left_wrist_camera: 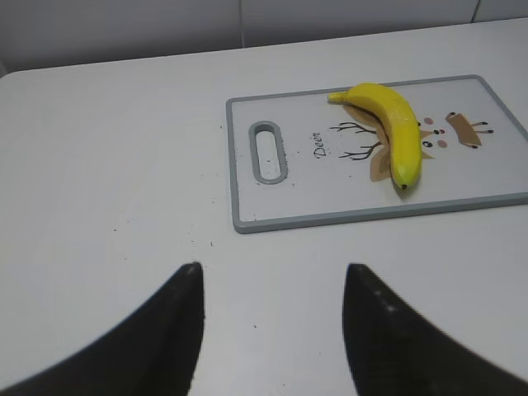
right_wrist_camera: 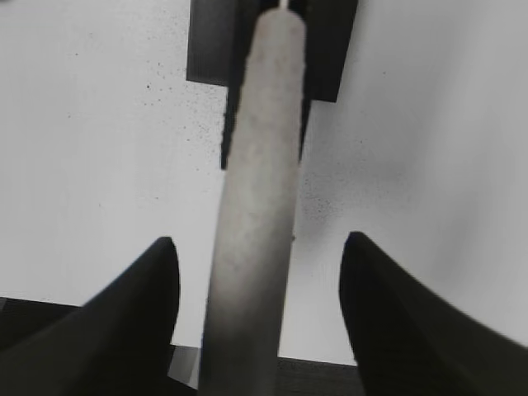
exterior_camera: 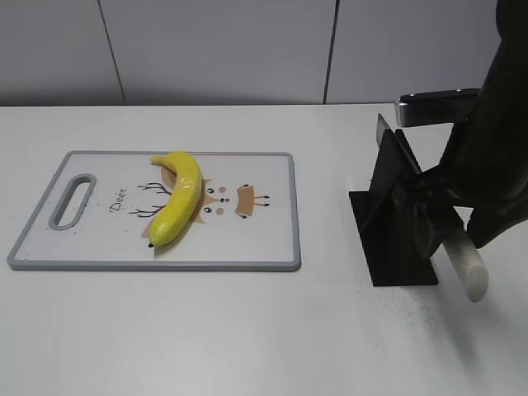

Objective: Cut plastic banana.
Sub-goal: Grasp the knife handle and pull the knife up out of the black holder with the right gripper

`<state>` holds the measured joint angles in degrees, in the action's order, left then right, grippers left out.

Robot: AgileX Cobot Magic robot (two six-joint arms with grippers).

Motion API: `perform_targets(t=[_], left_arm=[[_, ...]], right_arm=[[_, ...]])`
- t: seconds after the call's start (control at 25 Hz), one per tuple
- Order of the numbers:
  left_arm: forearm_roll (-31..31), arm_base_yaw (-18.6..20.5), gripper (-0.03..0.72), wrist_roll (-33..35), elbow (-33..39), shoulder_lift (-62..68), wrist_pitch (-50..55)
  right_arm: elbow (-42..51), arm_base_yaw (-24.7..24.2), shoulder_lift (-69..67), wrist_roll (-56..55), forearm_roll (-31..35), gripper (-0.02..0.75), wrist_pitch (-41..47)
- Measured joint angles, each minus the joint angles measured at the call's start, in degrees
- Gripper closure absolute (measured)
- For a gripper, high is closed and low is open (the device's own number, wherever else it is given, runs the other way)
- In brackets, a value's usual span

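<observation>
The plastic banana is glossy yellow and lies diagonally on the white cutting board, over its deer drawing. It also shows in the left wrist view, on the board. A knife with a pale grey round handle rests in a black stand to the right of the board. My right gripper is open, with the handle between its fingers and gaps on both sides. My left gripper is open and empty over bare table, short of the board's handle end.
The right arm in its black cover hangs over the stand. The board has a grey rim and a slot handle at its left end. A grey wall runs behind the white table.
</observation>
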<state>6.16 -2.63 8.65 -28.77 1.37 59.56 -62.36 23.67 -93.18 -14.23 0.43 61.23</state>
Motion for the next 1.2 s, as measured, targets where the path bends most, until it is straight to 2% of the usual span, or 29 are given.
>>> perform_targets(t=[0.2, 0.56, 0.64, 0.76, 1.2], left_arm=[[0.0, 0.0, 0.167, 0.0, 0.0, 0.0, 0.0], [0.0, 0.0, 0.167, 0.0, 0.0, 0.0, 0.0], [0.0, 0.0, 0.167, 0.0, 0.0, 0.0, 0.0], [0.0, 0.0, 0.167, 0.0, 0.0, 0.0, 0.0], [0.0, 0.0, 0.167, 0.0, 0.0, 0.0, 0.0]], right_arm=[[0.8, 0.0, -0.1, -2.2, -0.1, 0.312, -0.2], [3.2, 0.0, -0.3, -3.3, 0.7, 0.358, -1.6], [3.2, 0.0, -0.3, -3.4, 1.5, 0.4, -1.9], [3.2, 0.0, -0.4, -3.8, 2.9, 0.561, -2.1], [3.2, 0.0, -0.4, -4.3, 2.9, 0.556, -2.1]])
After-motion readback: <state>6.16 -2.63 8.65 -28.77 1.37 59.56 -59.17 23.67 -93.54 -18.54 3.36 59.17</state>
